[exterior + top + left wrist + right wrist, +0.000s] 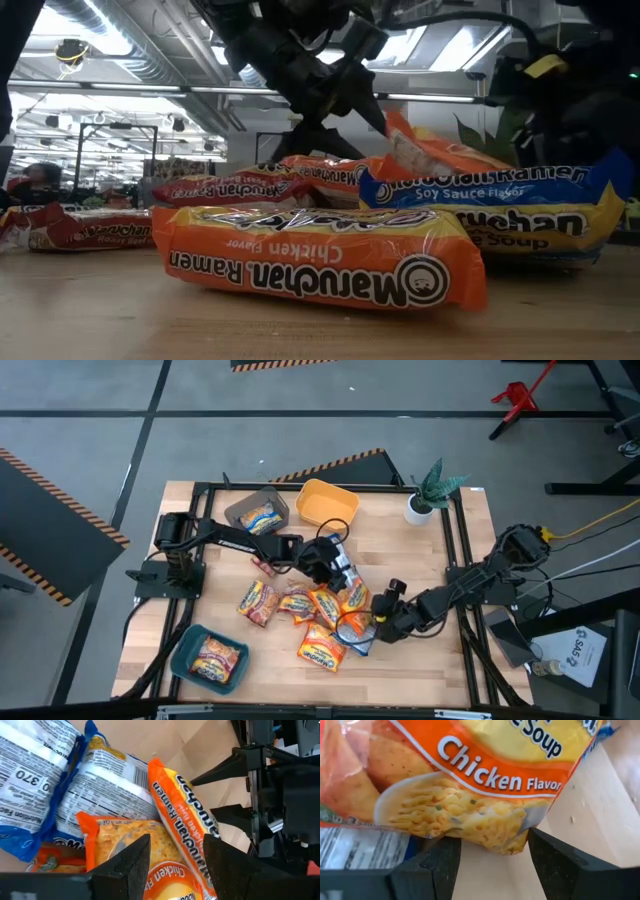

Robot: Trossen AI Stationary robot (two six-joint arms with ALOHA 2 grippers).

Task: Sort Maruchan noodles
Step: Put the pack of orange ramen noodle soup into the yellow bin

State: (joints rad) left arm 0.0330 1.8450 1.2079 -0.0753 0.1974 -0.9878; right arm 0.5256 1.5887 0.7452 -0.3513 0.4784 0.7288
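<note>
Several Maruchan noodles packets (300, 615), orange, red and blue, lie heaped mid-table. My left gripper (337, 574) reaches in from the left and is part open around an orange chicken packet (182, 815) at the heap's far side. That packet's end (405, 145) sticks up above a blue soy-sauce packet (480, 185). My right gripper (384, 623) comes in low from the right and is open. The end of another orange chicken packet (485, 795) lies just beyond its fingertips (440, 860). More packets lie in the grey bin (240, 510) and the teal bin (185, 660). My left gripper has the orange packet between its two parted fingers (135, 860), on the stretch beside its long printed edge (187, 847). The fingers slant down from the table's left and lie across the packet. It stands tilted on edge, leaning on a second orange packet (115, 840).
An empty yellow bin (327, 502) stands at the far middle, and a small potted plant (425, 500) at the far right. Black frame rails (455, 560) border the wooden top. An orange packet (320, 255) and a red one (90, 230) lie toward the near edge.
</note>
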